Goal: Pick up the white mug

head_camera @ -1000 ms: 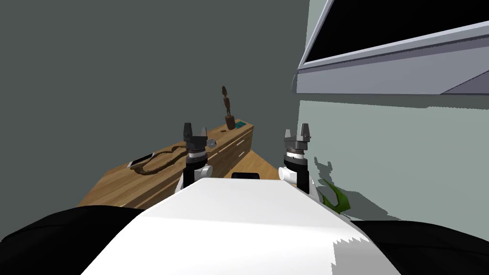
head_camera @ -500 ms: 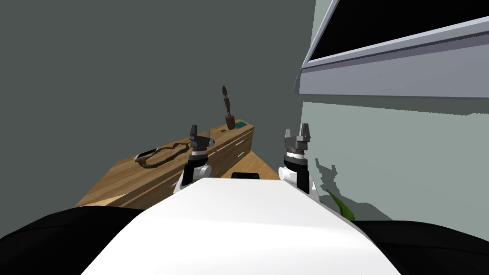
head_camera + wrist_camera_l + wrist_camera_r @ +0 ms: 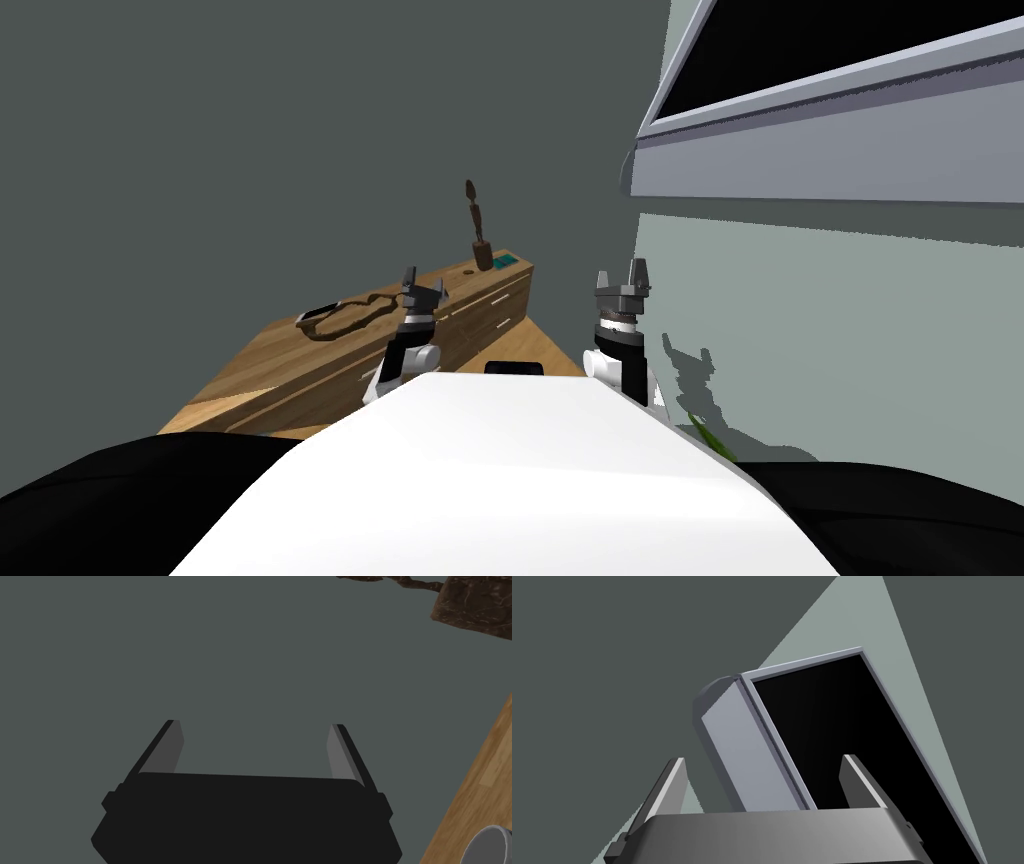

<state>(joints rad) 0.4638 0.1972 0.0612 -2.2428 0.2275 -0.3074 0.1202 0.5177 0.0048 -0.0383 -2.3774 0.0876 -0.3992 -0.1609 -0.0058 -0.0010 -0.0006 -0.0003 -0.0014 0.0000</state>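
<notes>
The step in hand is the reach: the mug is not yet held. The left tool (image 3: 255, 726) is released, its fingers (image 3: 172, 746) spread wide with nothing but dark wall (image 3: 250, 651) between them. The mug (image 3: 492, 843), drawn pale grey, shows just a slice of rim. It stands on the wooden surface (image 3: 482, 781), outside the finger gap, off past one finger and about level with the tool's dark body.

From my head the surface lies at 11 o'clock, and the left tool hovers by its front edge. A dark cord (image 3: 345, 315) lies at that tool's 9 o'clock, and a brown figurine (image 3: 478, 225) stands further along at its 1 o'clock. The right tool (image 3: 622, 275) hangs at my 1 o'clock, off the surface, likewise released and empty.

Next, I judge, the left tool must swing sideways toward the mug and tip down until the mug sits between the fingers, then clench. A finger clipping the rim could knock it over.
</notes>
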